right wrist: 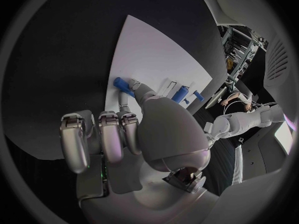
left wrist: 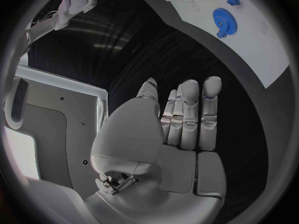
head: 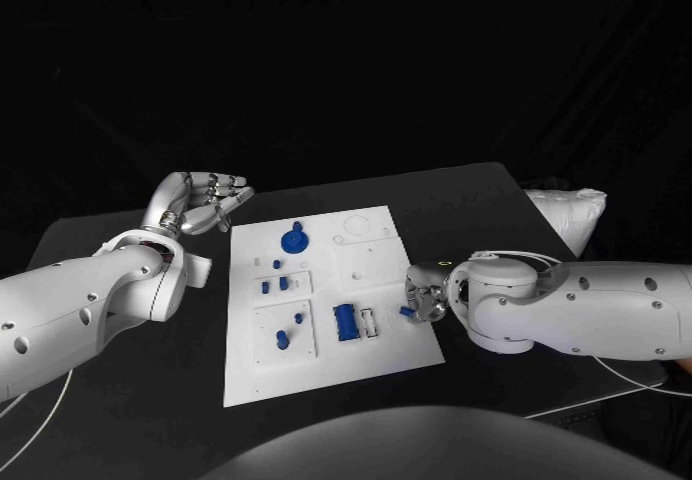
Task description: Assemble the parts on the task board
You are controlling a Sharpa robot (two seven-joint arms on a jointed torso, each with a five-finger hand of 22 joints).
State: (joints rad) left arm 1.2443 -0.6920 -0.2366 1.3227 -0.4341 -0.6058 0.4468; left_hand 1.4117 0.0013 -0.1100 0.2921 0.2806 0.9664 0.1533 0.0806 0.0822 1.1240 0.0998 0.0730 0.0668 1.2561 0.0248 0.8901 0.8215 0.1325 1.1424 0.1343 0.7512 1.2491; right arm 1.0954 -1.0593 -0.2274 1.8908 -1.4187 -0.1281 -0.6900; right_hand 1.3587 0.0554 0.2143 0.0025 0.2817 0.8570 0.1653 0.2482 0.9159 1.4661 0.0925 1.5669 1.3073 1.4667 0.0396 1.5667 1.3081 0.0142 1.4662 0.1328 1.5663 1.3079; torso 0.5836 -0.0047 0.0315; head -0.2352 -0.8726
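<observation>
Black table point(head: 476, 205) under white task board point(head: 368, 345) — dark room around.

The right hand point(head: 426, 302) hides most of the small blue peg point(right wrist: 123, 85) at the flat white task board point(head: 389, 345)'s right edge; the fingers clamp it. In the left wrist view, the round blue toothed gear point(left wrist: 225, 19) sits on a board cut off by the circle's rim. The tiny blue pieces point(head: 274, 285) mid-board are too small to identify.
</observation>
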